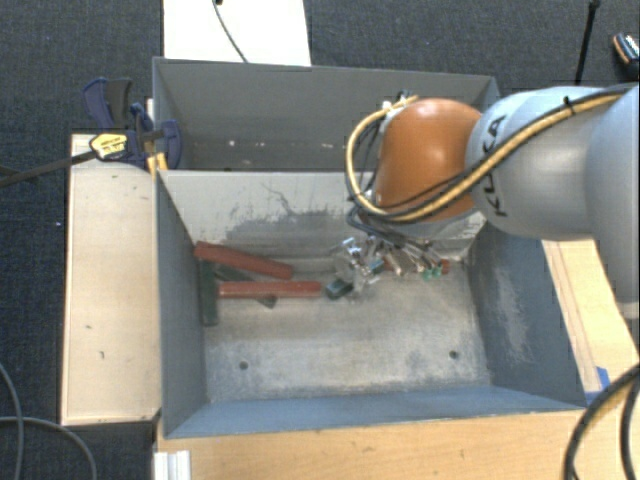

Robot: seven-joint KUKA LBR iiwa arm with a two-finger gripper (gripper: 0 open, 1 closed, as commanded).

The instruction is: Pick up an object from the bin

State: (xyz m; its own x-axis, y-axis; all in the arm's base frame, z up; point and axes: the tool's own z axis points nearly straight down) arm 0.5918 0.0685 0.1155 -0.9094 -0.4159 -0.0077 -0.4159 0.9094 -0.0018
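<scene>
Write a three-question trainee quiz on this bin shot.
1. True or false: the reddish-brown bars lie left of the gripper in the camera view.
2. Which thing lies nearest the gripper? A) a yellow ball B) a small dark green piece C) a blue cup
3. From which side of the view does the arm reach into the bin?
Key: 1 true; 2 B; 3 right.

Dark grey carpeted floor (60, 28), thin black cables (590, 28) trailing across it
</scene>
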